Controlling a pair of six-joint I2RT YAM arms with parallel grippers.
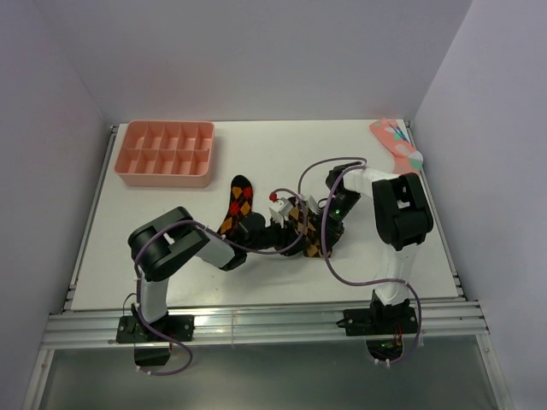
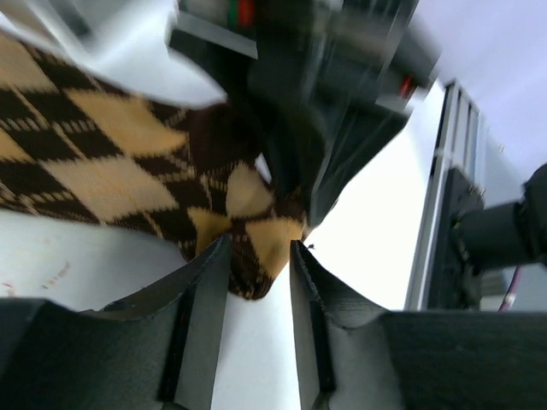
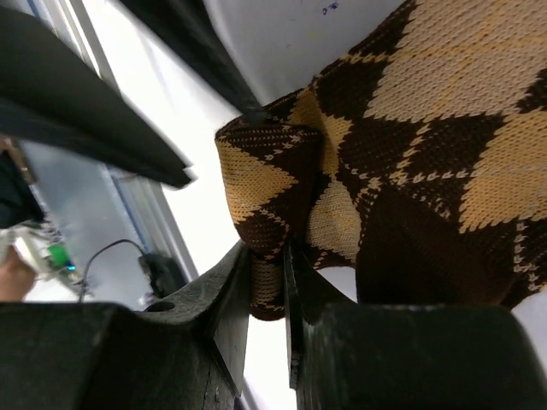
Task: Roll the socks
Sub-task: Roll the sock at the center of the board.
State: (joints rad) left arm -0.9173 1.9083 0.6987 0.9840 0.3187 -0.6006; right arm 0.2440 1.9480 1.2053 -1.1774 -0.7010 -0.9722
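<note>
Two arms, both bent inward over the white table (image 1: 282,154) to meet just right of centre. Left arm: up from its base at 7 o'clock, folded at the elbow, then stretched low toward 3 o'clock, ending in the left gripper (image 1: 285,229). Right arm: up from its base at 5 o'clock, doubled over at a high elbow, then turned back toward 9 o'clock and down to the right gripper (image 1: 318,224). Between the two claws, one tan-diamond sock (image 1: 313,248), bunched just right of centre. In the left wrist view, fingers (image 2: 201,290) part open at that sock's end: not yet clamped on it. In the right wrist view, fingers (image 3: 226,295) nearly together, pinching a fold of the same sock. Socks counted: three. One red-diamond sock (image 1: 238,203) flat just left of centre, beside the left forearm, free of both claws. One pink sock (image 1: 395,143) at the 1 o'clock corner. One pink divided tray (image 1: 167,152) at 11 o'clock.
</note>
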